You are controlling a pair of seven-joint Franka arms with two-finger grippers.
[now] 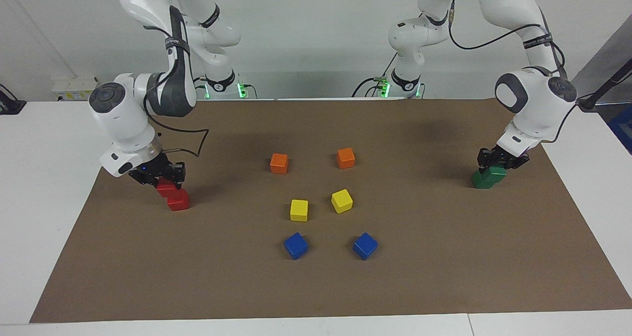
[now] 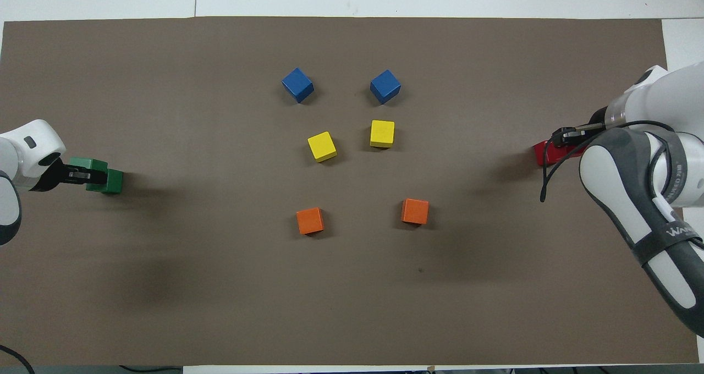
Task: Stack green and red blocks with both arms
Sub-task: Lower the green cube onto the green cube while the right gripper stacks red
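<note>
Both arms are bending low at the ends of the surface (image 1: 316,286) — the left gripper (image 1: 499,162) is clamping a green block (image 1: 496,173) over another green block (image 1: 480,180), the right gripper (image 1: 163,176) a red block (image 1: 165,188) over another red block (image 1: 178,200). The overhead view is hiding most of the red pair.

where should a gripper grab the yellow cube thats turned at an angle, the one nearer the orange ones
Probably from straight above, jaws closing on two opposite side faces at mid-height. The yellow cube sits flat on the brown mat but is turned askew to the mat's edges, so the wrist should likely rotate to match its faces rather than its corners. It stands apart from the other yellow cube, leaving room on each side.
</note>
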